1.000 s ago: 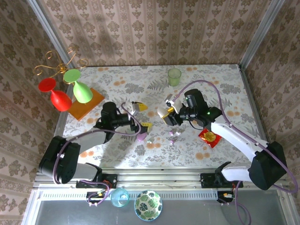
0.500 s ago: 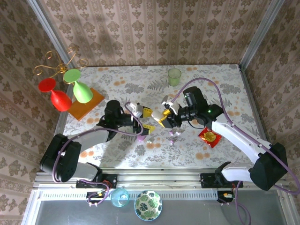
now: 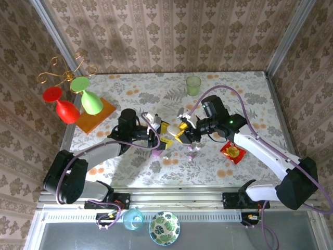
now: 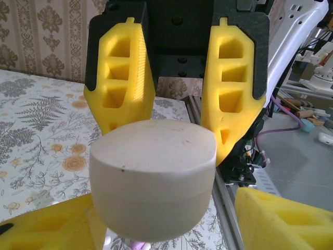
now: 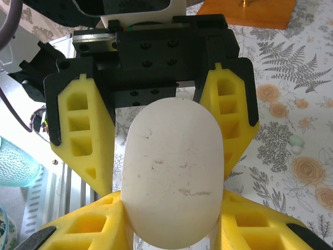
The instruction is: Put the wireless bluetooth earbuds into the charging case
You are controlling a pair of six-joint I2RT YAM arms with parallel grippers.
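A white pebble-shaped charging case (image 5: 174,172) hangs above the table middle, lid closed. My right gripper (image 5: 174,219) is shut on it, one yellow finger on each side of its lower end. My left gripper (image 4: 161,219) faces it, and its fingers (image 5: 83,130) flank the case's other end. In the left wrist view the case (image 4: 153,177) leans on my left-hand finger, while a gap remains before the right-hand finger (image 4: 281,219). Seen from above, the left gripper (image 3: 161,133) and the right gripper (image 3: 181,130) meet tip to tip. Tiny purple and white earbuds (image 3: 193,149) lie on the table just below them.
A purple piece (image 3: 156,152) lies near the left gripper. A green cup (image 3: 193,85) stands at the back. An orange board (image 3: 95,114) with red and green glasses sits far left, and a red packet (image 3: 232,152) lies right. A patterned bowl (image 3: 165,227) sits beyond the front rail.
My left gripper has moved right to meet the right one, and its jaws have narrowed around the white case. The right gripper shifted slightly left with the case.
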